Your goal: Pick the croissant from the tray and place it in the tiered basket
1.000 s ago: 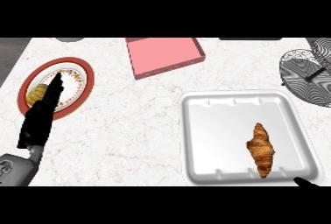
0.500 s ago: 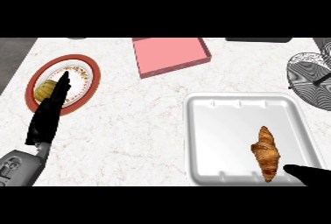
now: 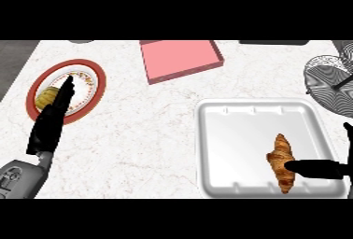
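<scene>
In the right half of the white tray [image 3: 234, 135], toward its near edge, lies the croissant [image 3: 280, 158], flat and lengthwise on the tray's floor. The right hand [image 3: 318, 169] extends across the tray's right rim, released, with one straight finger touching the croissant's right side and another pointing up just outside the rim. Beyond the tray's far right corner stands the tiered basket [image 3: 329, 88]. Beyond its far left corner a pink box [image 3: 180, 58] lies on the bench [image 3: 138, 140]. Well left of the tray, the left hand [image 3: 52, 121] hovers released, fingers straight, over a red-rimmed plate [image 3: 88, 88] carrying a yellow food item [image 3: 44, 96].
</scene>
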Motion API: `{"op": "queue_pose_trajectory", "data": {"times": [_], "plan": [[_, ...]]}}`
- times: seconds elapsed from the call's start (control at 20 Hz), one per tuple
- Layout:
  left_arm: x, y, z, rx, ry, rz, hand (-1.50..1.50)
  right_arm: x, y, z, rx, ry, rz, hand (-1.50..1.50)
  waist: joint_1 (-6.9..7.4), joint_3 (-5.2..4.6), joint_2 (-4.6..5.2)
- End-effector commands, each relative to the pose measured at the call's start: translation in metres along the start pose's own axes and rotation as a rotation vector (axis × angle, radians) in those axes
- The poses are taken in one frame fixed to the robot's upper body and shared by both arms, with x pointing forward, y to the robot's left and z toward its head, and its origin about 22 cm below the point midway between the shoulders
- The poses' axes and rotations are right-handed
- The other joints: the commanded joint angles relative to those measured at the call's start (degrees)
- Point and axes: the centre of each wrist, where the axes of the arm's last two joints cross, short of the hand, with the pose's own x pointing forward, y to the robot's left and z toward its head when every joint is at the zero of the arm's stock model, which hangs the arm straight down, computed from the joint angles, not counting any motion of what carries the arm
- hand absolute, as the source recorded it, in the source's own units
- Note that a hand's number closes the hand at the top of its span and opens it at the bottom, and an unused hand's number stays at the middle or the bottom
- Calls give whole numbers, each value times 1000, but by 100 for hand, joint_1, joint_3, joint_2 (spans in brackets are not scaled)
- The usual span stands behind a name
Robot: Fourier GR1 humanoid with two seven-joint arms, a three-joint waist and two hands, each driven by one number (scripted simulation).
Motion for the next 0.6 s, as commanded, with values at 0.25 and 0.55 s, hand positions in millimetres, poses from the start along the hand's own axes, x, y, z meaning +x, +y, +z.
{"op": "queue_pose_trajectory", "data": {"times": [0.25,0.55], "plan": [[-5,-1,7,9,-12,-12,0,22,24,-2,52,252,119,-150,-43,6,-31],[3,8,6,6,15,-9,0,28,45,8,20,237,209,-150,-32,14,-40]]}}
